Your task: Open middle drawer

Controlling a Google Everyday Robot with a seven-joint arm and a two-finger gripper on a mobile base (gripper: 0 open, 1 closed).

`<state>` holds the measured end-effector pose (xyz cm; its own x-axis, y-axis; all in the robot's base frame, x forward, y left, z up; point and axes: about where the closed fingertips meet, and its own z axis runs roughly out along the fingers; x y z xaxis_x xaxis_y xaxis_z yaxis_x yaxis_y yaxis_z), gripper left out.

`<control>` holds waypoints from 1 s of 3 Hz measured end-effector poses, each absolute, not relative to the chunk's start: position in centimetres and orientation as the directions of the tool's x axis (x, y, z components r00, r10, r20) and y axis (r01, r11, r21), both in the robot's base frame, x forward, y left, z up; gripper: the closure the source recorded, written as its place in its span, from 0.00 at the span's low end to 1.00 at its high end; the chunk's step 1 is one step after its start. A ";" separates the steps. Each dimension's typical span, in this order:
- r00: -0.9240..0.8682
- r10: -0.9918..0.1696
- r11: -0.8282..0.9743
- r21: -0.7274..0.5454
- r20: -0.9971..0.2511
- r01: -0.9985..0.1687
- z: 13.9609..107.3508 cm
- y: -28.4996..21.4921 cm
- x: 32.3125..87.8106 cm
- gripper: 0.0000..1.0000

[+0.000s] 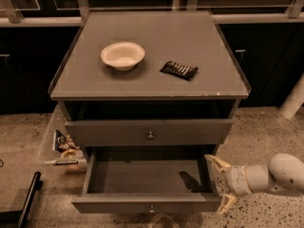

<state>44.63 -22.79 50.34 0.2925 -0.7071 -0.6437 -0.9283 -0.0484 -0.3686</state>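
Note:
The middle drawer (147, 177) is pulled well out of the grey cabinet. Its plain grey inside shows and is empty, and a small round knob (151, 208) sits at the centre of its front panel. Above it, another drawer front with a knob (150, 136) stands nearly flush, with a dark gap over it. My gripper (221, 184) is just right of the open drawer's front right corner, near its side wall. Its pale fingers (216, 163) are spread open and hold nothing. The arm comes in from the right edge.
A white bowl (122, 55) and a dark snack packet (179, 70) lie on the cabinet top. A clear bin with snack packets (61, 144) hangs on the cabinet's left side. A black bar (28, 198) lies on the floor at lower left. A white post (294, 99) stands at right.

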 end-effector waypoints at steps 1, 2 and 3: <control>0.334 -0.733 -0.071 -0.421 -0.593 -0.904 53.9 -23.2 43.8 0.00; 0.386 -0.765 -0.125 -0.469 -0.515 -0.874 57.5 -22.4 42.7 0.00; 0.393 -0.770 -0.134 -0.474 -0.503 -0.870 58.2 -22.4 42.7 0.00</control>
